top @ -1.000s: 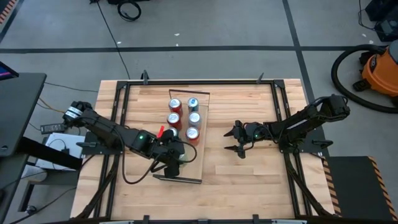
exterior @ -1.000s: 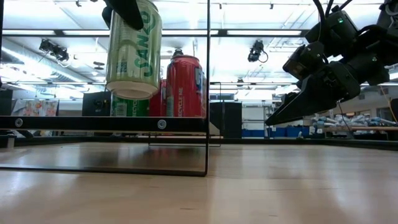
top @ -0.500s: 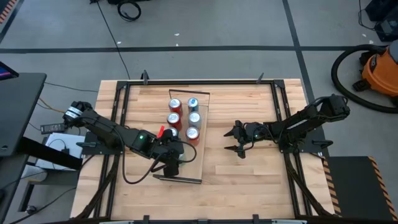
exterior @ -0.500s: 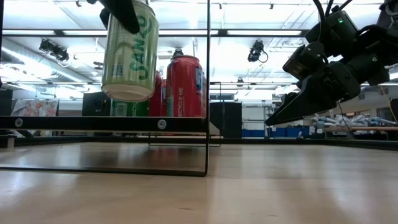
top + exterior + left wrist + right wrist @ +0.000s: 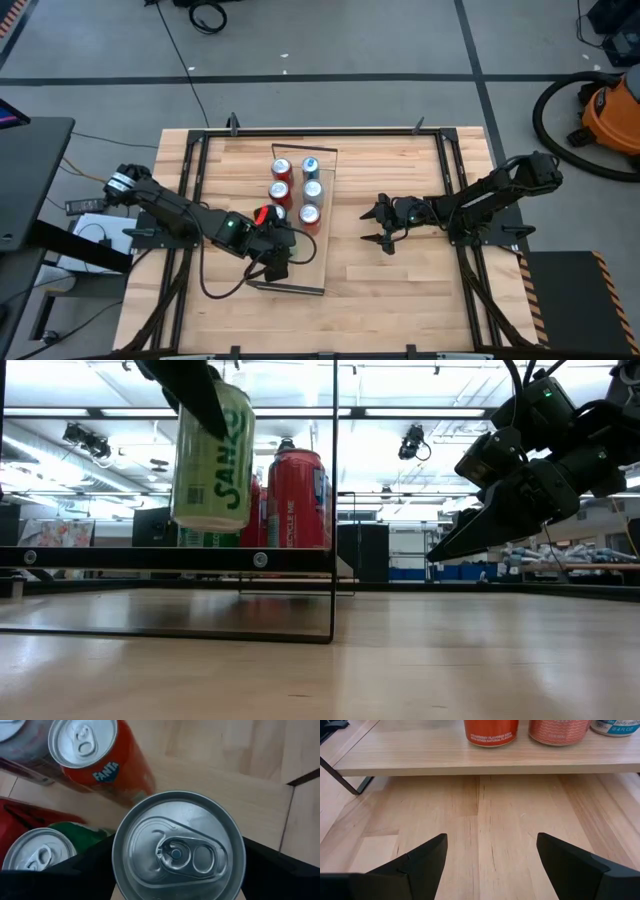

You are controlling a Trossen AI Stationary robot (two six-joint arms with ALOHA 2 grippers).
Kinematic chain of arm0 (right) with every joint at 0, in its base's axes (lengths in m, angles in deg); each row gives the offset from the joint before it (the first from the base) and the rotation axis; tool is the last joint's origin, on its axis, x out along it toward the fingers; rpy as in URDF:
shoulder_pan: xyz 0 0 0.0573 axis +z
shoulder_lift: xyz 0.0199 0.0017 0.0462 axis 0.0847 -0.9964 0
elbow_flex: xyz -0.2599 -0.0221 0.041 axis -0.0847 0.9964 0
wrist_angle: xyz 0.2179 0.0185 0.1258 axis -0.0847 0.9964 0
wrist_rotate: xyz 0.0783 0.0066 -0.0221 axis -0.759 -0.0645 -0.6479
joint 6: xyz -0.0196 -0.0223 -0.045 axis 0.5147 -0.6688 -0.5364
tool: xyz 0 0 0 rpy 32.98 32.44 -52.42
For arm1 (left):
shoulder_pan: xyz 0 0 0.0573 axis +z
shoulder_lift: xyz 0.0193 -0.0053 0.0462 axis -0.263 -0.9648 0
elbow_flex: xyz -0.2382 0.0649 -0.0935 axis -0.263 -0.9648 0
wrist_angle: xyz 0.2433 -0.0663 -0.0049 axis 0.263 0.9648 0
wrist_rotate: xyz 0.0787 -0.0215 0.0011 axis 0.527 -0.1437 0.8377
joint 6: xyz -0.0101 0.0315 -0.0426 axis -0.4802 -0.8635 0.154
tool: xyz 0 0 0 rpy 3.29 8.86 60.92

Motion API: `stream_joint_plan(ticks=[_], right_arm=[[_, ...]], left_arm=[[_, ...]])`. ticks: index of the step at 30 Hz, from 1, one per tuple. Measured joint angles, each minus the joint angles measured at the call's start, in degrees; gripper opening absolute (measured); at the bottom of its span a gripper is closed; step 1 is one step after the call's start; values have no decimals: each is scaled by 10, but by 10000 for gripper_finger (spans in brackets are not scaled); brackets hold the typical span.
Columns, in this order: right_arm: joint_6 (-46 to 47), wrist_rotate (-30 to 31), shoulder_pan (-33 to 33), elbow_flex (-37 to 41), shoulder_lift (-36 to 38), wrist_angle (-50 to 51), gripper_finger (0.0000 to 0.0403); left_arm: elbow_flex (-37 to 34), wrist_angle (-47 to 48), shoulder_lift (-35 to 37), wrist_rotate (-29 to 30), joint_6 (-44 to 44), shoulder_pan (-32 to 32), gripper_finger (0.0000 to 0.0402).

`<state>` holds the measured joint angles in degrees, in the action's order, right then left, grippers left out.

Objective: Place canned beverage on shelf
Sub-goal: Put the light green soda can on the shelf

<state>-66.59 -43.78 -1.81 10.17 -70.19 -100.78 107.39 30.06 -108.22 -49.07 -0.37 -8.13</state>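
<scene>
- Two arms of mine show in the high view: my left gripper [image 5: 274,252] is over the shelf [image 5: 318,228], at the near end of the cans standing on it, while my right gripper [image 5: 383,224] waits over the bare tabletop [image 5: 400,170] well to the shelf's right side, its fingers spread.
- Six can tops [image 5: 311,189] show in two rows on the shelf's far half; the red can [image 5: 265,214] sits just beside my left gripper.
- From the low view, the green can [image 5: 211,458] hangs tilted above the shelf's black rail, one of my left fingers [image 5: 200,395] lying dark across its upper side. Its base is clear of the shelf. A red can [image 5: 296,499] stands upright on the shelf just behind it. My right gripper [image 5: 478,528] hangs off to the shelf's right, above the table, fingers parted.
- From the left wrist view, the green can's silver lid [image 5: 179,853] fills the space between my two dark fingers [image 5: 272,870], which lie along both its sides; I cannot tell whether they press it. Beyond it on the shelf stand an orange Fanta can [image 5: 107,761] and another silver-topped can [image 5: 37,857].
- From the right wrist view, my own fingers [image 5: 420,856] stand wide apart with nothing between them, pointing at the shelf edge [image 5: 470,770], where the bases of an orange can [image 5: 491,732] and a pink can [image 5: 559,732] rest.
</scene>
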Motion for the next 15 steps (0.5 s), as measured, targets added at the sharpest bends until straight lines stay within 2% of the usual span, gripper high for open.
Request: stream_joint_plan(ticks=[15], right_arm=[[-2,0,0,0,-5,1,318]], left_arm=[[0,-58,-26,3,-14,-4,334]])
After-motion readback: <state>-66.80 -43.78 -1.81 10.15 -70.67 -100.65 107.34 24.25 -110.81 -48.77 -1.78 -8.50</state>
